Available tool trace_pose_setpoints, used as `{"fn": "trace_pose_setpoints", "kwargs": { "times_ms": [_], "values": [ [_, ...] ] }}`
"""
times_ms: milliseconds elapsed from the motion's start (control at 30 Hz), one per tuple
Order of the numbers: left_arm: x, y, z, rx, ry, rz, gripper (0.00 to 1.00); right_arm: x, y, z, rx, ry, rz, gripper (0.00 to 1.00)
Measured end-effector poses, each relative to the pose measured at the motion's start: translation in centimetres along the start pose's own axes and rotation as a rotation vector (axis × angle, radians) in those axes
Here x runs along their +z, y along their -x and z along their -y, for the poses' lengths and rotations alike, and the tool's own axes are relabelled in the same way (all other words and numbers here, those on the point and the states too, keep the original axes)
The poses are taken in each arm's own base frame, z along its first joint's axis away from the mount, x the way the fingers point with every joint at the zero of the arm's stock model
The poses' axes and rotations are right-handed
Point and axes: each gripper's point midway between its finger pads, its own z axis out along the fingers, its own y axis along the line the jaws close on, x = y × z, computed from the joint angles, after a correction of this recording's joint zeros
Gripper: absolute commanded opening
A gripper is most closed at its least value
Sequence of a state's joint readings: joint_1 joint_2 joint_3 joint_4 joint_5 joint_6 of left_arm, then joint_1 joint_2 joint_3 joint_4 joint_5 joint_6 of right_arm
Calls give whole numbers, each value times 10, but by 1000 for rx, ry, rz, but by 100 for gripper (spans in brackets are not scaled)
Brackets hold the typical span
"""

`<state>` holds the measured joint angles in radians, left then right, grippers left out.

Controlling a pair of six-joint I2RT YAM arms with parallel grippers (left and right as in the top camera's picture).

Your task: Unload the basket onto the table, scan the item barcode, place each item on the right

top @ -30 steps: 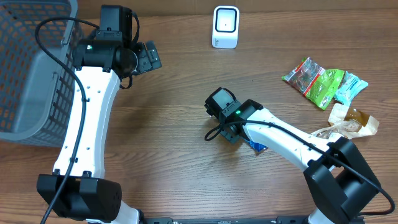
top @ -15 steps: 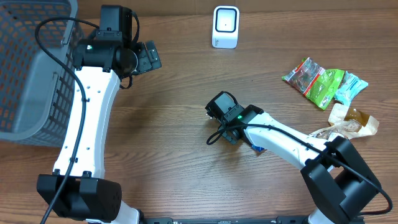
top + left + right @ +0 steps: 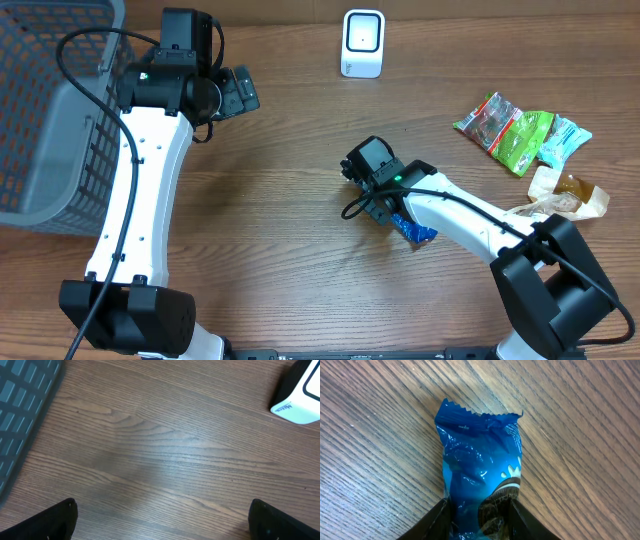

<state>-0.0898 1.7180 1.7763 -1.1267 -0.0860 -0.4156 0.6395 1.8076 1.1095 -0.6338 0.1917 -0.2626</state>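
While the right tool [image 3: 479,511] seemingly grips it, the blue packet [image 3: 480,455] extends straight ahead, crimped edge outermost.

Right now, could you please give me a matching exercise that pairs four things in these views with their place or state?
Things:
1. blue snack packet
2. white scanner
3. grey basket
4. left claw

Places or states:
A. wide open, holding nothing
B. upright near the far edge of the table
C. at the left end of the table
D. pinched in the right claw

Pairs: 1-D, 2-B, 3-C, 4-A
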Motion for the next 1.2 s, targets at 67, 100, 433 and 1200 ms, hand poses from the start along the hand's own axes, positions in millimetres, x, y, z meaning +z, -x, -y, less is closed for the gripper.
{"fn": "trace_pose_setpoints", "kwargs": {
  "times_ms": [67,100,433,1200],
  "values": [
    [0,0,0,0,0,0,100,0,0,1,4,4,2,32],
    [0,0,0,0,0,0,100,0,0,1,4,5,3,27],
    [0,0,0,0,0,0,100,-5,7,0,20,15,33,4],
    [0,0,0,0,0,0,100,-76,11,6,262,566,-20,68]
  ]
}}
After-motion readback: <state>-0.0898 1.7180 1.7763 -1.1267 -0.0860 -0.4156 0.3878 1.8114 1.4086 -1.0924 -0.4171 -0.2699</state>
